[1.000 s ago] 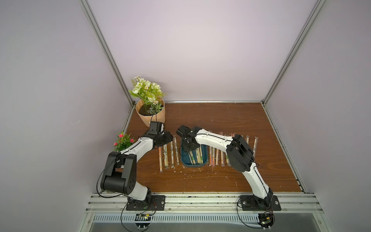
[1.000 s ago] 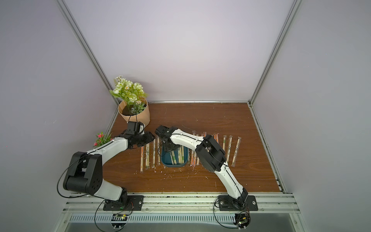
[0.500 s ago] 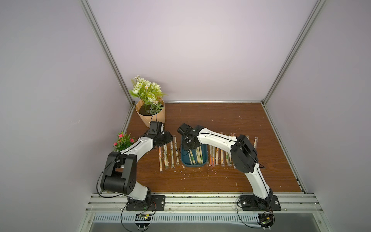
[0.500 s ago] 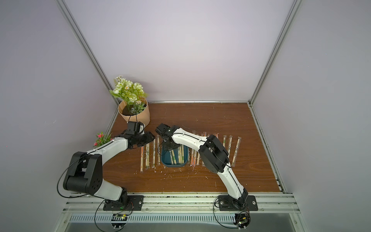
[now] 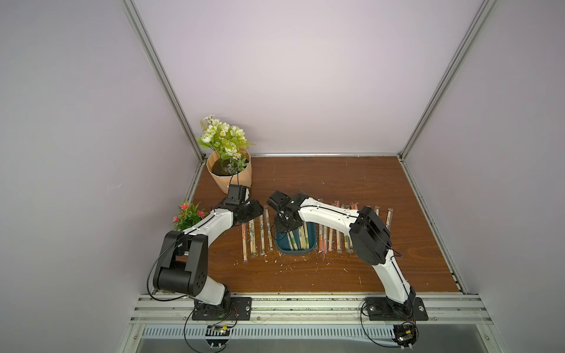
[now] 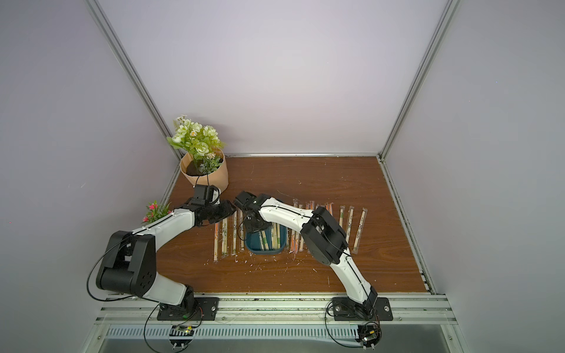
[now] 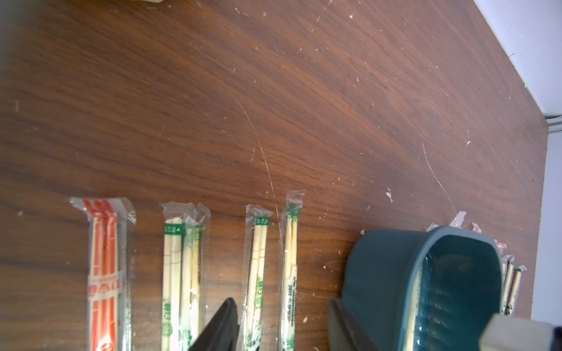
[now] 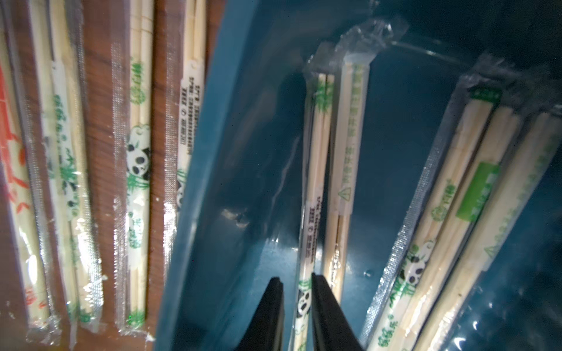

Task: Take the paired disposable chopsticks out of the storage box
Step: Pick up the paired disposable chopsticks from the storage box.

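Over the last second the left arm (image 5: 214, 223) has not shifted, and the rows on the wooden table (image 5: 336, 275) lie as they did. The right arm's elbow (image 5: 370, 237) has swung slightly rightward, while its wrist has stayed over the left half of the storage box (image 5: 295, 251).

Counted from the left:
- one small pink-flowered plant (image 5: 188, 212)
- one peach flower pot (image 5: 227, 180) of white and green blooms
- five paired disposable chopsticks (image 7: 257, 273) on the table left of the box: an orange-print pair (image 7: 103, 273), two green-print sleeves overlapping, then two single ones
- one dark teal box holding at least five more pairs, two near its left wall and a bundle of three further right

The row right of the box is partly behind the right arm and cannot be counted. Three end pairs (image 6: 360, 230) lie clear of the arm in a top view.

The left gripper (image 7: 281, 301) is spread wide over the table. One finger is beside the overlapped sleeves and the other is just beside the box's outer wall, with the two single pairs lying between them. The right gripper (image 8: 295, 276) is inside the box, its fingers a narrow gap apart. They straddle a panda-print pair (image 8: 315, 182) lying lengthwise in the box. One finger meets the sleeve and a sliver shows beside the other, so whether they pinch it cannot be told.
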`<state>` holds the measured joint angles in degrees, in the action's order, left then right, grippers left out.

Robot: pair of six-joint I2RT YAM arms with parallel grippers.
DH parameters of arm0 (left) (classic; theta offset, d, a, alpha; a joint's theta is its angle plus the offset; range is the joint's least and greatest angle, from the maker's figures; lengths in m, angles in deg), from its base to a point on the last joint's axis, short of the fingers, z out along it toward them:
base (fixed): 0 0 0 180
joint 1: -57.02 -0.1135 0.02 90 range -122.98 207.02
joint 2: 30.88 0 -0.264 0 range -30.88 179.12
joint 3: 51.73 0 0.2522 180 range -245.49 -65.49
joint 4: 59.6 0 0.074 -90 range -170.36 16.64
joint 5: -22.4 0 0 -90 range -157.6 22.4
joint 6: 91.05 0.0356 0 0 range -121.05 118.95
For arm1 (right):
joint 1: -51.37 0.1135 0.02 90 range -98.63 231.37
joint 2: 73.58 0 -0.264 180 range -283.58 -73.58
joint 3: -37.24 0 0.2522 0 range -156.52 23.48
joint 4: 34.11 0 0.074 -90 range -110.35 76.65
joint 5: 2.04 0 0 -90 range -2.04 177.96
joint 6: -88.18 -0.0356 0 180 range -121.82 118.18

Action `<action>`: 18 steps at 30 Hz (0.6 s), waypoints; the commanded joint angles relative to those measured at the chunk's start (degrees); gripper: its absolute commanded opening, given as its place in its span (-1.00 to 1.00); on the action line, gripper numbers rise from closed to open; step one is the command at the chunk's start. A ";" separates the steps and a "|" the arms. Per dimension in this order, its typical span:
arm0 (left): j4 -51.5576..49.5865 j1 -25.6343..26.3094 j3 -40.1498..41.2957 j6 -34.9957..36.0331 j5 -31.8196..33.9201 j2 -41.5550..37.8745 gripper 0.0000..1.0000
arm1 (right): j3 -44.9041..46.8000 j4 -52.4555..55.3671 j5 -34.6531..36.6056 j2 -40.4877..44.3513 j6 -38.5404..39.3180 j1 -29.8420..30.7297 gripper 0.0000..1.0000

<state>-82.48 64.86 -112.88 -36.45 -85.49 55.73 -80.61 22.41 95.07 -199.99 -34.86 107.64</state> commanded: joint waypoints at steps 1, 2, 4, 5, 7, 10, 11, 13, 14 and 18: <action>0.34 -0.72 0.28 0.25 0.34 -0.66 0.01 | 1.00 0.18 -0.55 -1.23 -0.11 0.26 -0.53; 0.31 -0.72 0.26 0.26 0.42 -0.65 0.01 | 1.10 0.05 -0.57 -1.50 -0.10 0.32 -0.54; 0.25 -0.75 0.25 0.24 0.40 -0.73 0.01 | 1.40 0.07 -0.44 -2.02 -0.01 0.27 -0.53; 0.25 -0.71 0.20 0.24 0.42 -0.65 0.01 | 1.55 0.05 -0.43 -2.23 -0.01 0.33 -0.54; 0.25 -0.72 0.17 0.24 0.40 -0.66 0.01 | 1.75 0.22 -0.09 -2.65 -0.10 0.28 -0.54; 0.16 -0.73 0.09 0.19 0.41 -0.66 0.01 | 1.98 0.51 0.60 -3.04 -0.17 0.31 -0.54; 0.16 -0.72 0.13 0.23 0.45 -0.65 0.01 | 2.11 0.58 0.87 -3.20 -0.19 0.32 -0.54; 0.16 -0.69 0.15 0.16 0.45 -0.65 0.01 | 1.97 1.15 1.44 -3.63 -0.19 0.33 -0.55; 0.16 -0.78 0.06 0.17 0.40 -0.68 0.01 | 1.86 1.42 1.89 -3.88 -0.14 0.30 -0.59; 0.16 -0.72 -0.01 0.12 0.34 -0.73 0.01 | 1.67 1.71 1.99 -3.87 0.17 0.33 -0.81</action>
<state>-82.39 64.86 -112.88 -36.49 -85.49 55.73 -79.39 21.54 96.34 -202.13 -34.79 107.66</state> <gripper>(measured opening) 0.504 0.108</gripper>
